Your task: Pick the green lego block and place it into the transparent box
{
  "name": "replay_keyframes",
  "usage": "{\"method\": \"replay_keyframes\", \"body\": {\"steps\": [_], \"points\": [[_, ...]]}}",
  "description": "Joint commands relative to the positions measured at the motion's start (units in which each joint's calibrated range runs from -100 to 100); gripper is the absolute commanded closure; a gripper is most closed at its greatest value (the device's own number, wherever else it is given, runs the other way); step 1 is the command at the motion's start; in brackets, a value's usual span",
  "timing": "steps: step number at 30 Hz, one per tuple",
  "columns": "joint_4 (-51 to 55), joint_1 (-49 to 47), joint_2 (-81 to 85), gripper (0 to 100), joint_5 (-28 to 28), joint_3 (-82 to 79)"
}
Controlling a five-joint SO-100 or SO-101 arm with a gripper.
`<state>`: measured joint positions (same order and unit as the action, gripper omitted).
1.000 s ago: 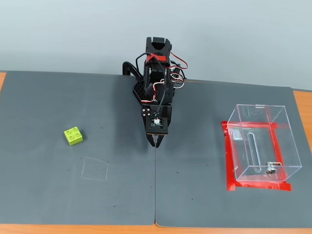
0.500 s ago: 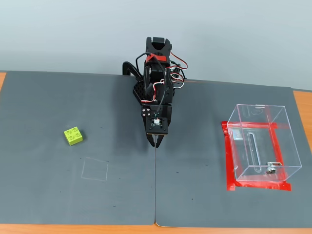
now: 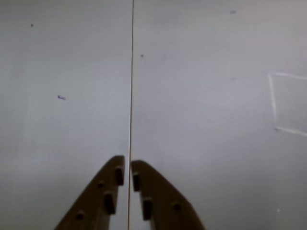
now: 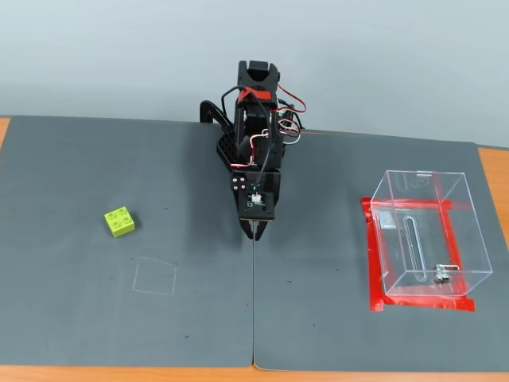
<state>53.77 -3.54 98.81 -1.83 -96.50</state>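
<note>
Gripper [image 4: 254, 233] nearly closed, empty, at mat [image 4: 334, 334] centre over seam. Green lego block [image 4: 119, 222] at 9 o'clock, well apart. Transparent box [image 4: 425, 235] at 3 o'clock, on red tape [image 4: 374, 263].

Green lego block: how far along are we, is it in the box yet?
Nothing done yet. The green lego block sits on the mat at the fixed view's left; the transparent box at right holds no block. The gripper hangs shut and empty mid-mat. Reach, grasp, carry and drop all remain.
</note>
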Motion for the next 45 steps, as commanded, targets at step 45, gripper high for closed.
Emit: {"method": "replay_keyframes", "body": {"steps": [45], "points": [[16.97,40.87,-44.51,75,-0.07,44.35]]}}
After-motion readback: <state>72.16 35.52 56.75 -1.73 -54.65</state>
